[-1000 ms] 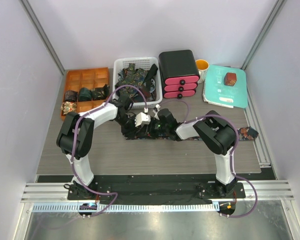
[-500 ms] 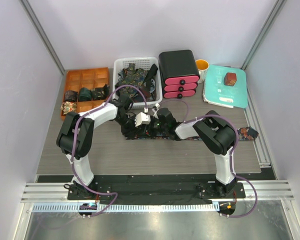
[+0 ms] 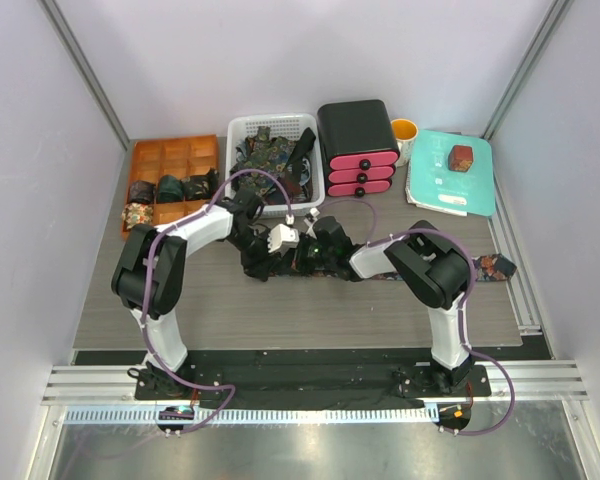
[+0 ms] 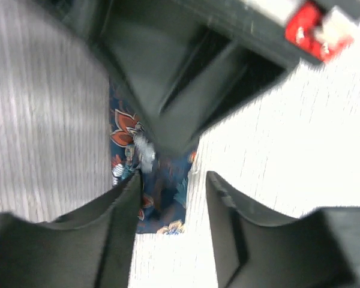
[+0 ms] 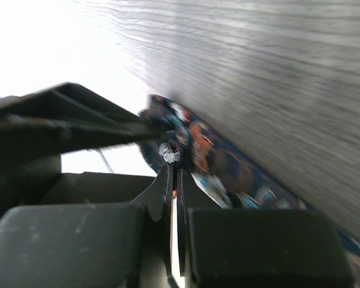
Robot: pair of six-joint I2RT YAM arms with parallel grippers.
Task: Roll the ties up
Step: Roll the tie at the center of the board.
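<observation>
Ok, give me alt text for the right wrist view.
The right gripper, fingers shut, touches its tips to the end of a dark floral tie lying on the grey wooden table. Glare whitens the upper left.

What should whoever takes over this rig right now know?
Left gripper: open over the dark floral-print fabric necktie lying on the grey wooden table.
Right gripper: shut on that necktie's edge.
Done: four rolled ties in the orange compartment tray.
Left: roll this necktie; more loose ties sit in the white plastic basket.
</observation>
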